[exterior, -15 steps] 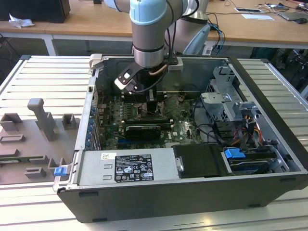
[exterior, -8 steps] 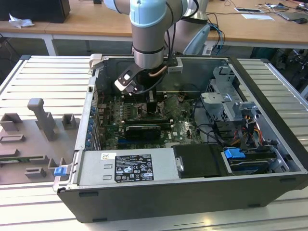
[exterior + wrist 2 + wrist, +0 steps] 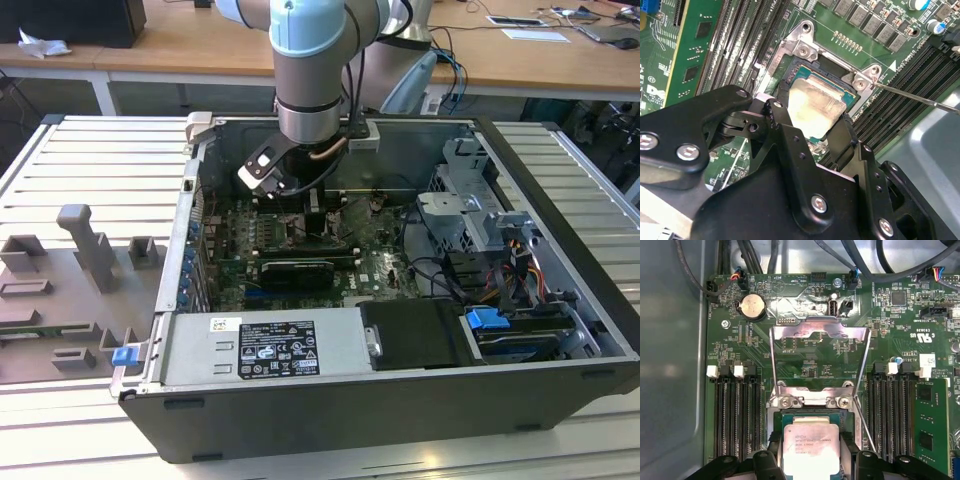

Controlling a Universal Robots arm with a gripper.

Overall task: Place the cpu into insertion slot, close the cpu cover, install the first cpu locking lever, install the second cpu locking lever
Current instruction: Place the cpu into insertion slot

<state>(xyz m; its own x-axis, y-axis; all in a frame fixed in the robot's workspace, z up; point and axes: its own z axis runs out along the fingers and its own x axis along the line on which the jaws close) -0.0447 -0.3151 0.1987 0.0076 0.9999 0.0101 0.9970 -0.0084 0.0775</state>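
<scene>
Over insertion slot (image 3: 827,64), cpu (image 3: 811,450) within pincer (image 3: 807,117)

The computer case (image 3: 300,425) lies mid-worktop (image 3: 90,160). Inside it, the cpu (image 3: 811,450) sits at the insertion slot (image 3: 826,62), between two banks of memory slots (image 3: 735,415), under the end effector (image 3: 807,122). The cpu cover (image 3: 820,330) is swung open just beyond the slot.

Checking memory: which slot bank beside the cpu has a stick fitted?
The bank across the cpu from the grey case wall: a green stick stands at its outer edge. The wall-side bank has bare slots.
</scene>
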